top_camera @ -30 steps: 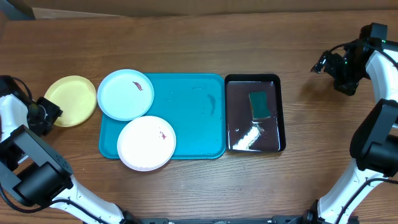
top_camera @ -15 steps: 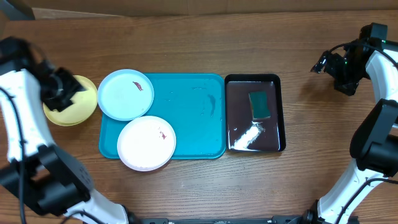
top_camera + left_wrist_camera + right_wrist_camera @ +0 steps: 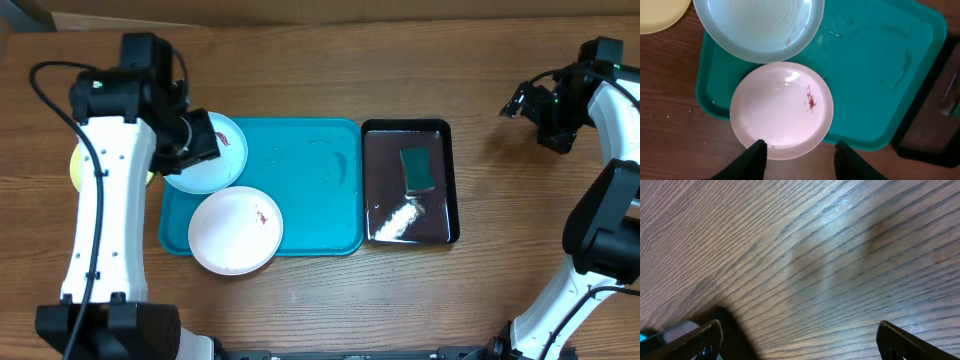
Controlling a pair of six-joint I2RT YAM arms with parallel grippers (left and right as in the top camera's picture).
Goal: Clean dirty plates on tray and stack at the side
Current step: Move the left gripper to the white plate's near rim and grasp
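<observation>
A: While the left gripper (image 3: 800,144) hangs spread and empty, where is the white plate (image 3: 781,107)?
B: Just beneath it, overhanging the tray (image 3: 875,75) rim; a careless pinch could tip it off.

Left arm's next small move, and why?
Probably lower the left gripper onto the white plate's near rim: its fingers stand open and empty, that rim lies between them in the wrist view, and the plate carries a red smear on the teal tray.
</observation>
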